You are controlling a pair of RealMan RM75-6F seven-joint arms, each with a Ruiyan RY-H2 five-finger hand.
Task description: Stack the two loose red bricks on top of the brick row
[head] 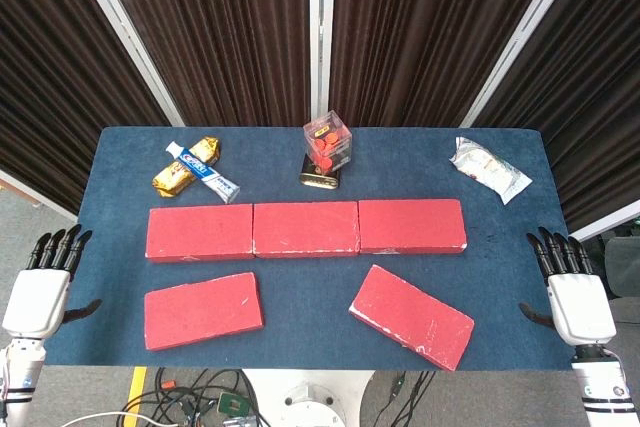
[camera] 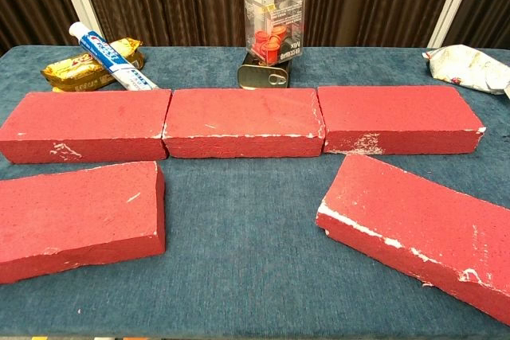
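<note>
Blue table [head: 120, 162] holds 2 loose bricks [head: 203, 310] between both empty, spread robot hands [head: 40, 287].

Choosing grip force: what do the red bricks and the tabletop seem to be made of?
Loose bricks and the brick row: likely painted foam or masonry, matte, with white chips along the edges. Table: covered in blue fabric, apparently felt, with a fuzzy nap.

Blue table [head: 120, 147] bears brick row [head: 305, 229], loose bricks [head: 203, 310].
</note>
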